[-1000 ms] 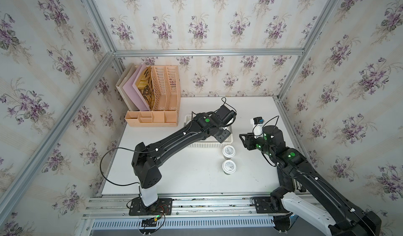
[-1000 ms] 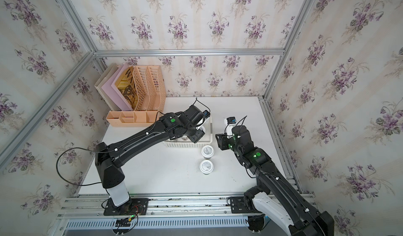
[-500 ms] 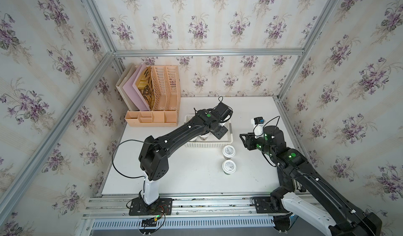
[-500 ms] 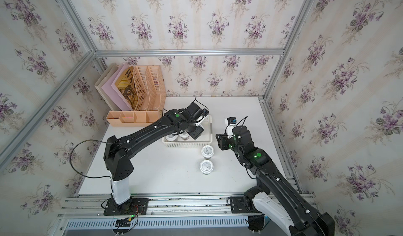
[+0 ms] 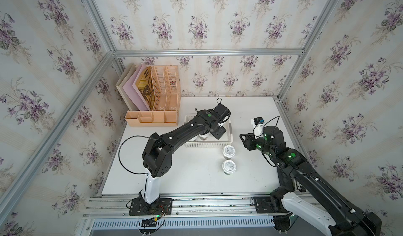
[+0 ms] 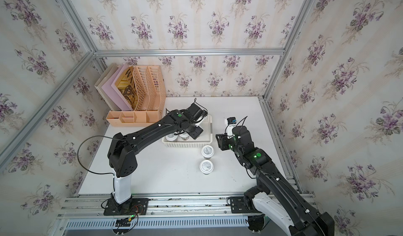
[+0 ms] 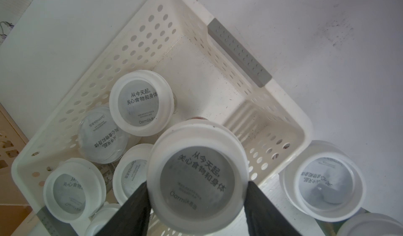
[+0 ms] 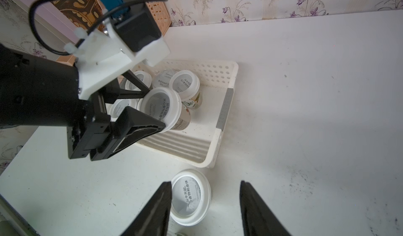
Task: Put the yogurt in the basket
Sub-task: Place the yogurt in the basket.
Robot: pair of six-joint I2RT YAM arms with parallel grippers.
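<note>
On the yogurt (image 7: 197,185) lids you read "从今天起,关心食物和身体" and, lower, "Oarmilk"; the smaller print stays illegible.

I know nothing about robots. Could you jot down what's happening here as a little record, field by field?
Job: yogurt goes into the white basket
Left tool: closed on a yogurt cup, held over the basket
Right tool: open, empty, close to the loose cups
In basket: several cups
Waiting on table: two cups, beside the basket
Also there: peach file organizer, far corner
</note>
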